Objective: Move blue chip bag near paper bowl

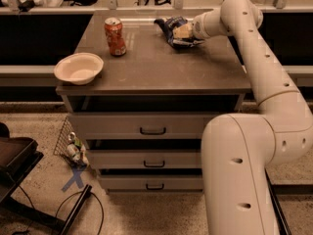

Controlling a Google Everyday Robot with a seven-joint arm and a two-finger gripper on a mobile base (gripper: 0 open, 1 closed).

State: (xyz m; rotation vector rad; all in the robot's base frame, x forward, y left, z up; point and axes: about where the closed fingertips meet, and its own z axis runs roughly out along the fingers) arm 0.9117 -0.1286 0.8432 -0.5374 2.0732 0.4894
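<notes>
The smooth, cream-white robot arm (264, 72) of rounded plastic segments rises at the right and bends over the right rear corner of the furniture. Below it stands a grey-brown metal cabinet (161, 67) with a flat matte top and three handled drawers (153, 126) in its front.

The round, shallow white paper bowl (78, 68) with a wide rim sits at the top's front left corner, close to both edges. The wrinkled dark-blue foil chip bag (168, 26) with white markings lies at the rear, right of centre and well apart from the bowl. The red-orange cylindrical soda can (114, 36) stands upright at the rear left, between bowl and bag but nearer the bowl.

The gripper (185, 32) is pressed against the bag's right side, the foil bunched around it; whether it clasps the bag I cannot tell.

Bare tabletop stretches across the middle and front, from the bag over to the bowl.
</notes>
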